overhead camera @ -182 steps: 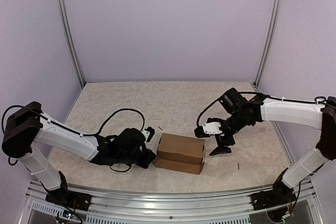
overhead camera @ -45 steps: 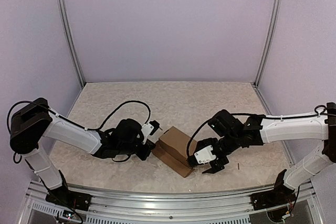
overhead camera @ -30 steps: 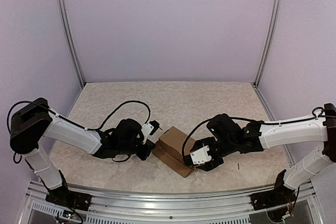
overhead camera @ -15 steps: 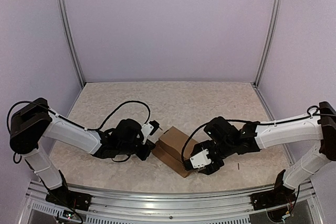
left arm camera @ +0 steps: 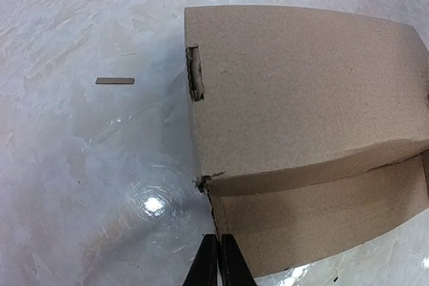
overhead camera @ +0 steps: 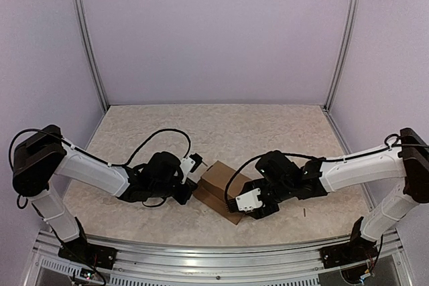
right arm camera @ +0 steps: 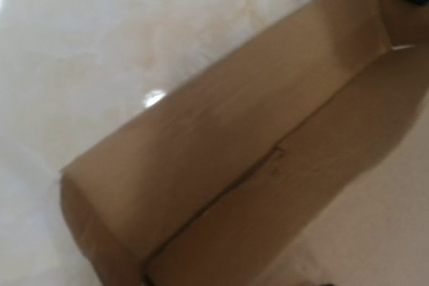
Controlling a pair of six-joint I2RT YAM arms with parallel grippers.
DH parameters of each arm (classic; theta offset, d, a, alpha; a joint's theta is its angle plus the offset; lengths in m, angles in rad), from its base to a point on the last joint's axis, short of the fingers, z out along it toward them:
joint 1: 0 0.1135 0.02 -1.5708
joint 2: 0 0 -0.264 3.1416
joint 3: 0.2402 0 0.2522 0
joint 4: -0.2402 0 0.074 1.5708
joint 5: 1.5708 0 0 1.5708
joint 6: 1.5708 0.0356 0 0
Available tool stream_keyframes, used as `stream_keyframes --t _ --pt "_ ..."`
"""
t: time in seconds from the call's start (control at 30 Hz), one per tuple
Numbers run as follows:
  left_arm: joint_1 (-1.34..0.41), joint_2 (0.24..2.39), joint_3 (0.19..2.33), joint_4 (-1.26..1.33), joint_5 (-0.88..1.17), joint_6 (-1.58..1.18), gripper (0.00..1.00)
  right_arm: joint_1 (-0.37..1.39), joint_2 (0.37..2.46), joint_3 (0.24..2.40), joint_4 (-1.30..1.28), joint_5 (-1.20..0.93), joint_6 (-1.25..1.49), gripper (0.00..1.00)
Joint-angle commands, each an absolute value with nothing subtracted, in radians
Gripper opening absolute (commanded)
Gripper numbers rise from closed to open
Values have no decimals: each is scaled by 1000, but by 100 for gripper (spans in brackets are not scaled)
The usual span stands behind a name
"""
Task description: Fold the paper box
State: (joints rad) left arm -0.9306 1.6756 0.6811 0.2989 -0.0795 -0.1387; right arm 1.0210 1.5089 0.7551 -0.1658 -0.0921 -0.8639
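The paper box (overhead camera: 216, 180) is plain brown cardboard and lies at an angle on the table between my two arms. My left gripper (overhead camera: 193, 193) sits at its left corner. In the left wrist view the fingers (left arm camera: 219, 239) are shut with the edge of the box's lower panel (left arm camera: 322, 219) running between their tips. My right gripper (overhead camera: 249, 204) presses against the box's near right end. The right wrist view is filled by the blurred box (right arm camera: 221, 152), and its own fingers are hidden there.
A small cardboard sliver (left arm camera: 114, 80) lies on the table left of the box. A dark speck (overhead camera: 303, 211) lies right of the right gripper. Metal posts (overhead camera: 90, 51) (overhead camera: 342, 45) stand at the back corners, and a rail (overhead camera: 214, 259) runs along the near edge.
Over six seconds the box has turned from square-on to diagonal. In the last second my right gripper slid left, closer against the box's near end. The left gripper has stayed put.
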Motion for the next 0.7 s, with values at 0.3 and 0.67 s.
stream_keyframes --t 0.3,0.67 --pt "-936 1665 708 231 -78 -104 5 1030 1549 769 -178 -89 -834 60" --pt "-929 1685 768 162 -93 -99 2 1030 1556 765 -189 -114 -851 59"
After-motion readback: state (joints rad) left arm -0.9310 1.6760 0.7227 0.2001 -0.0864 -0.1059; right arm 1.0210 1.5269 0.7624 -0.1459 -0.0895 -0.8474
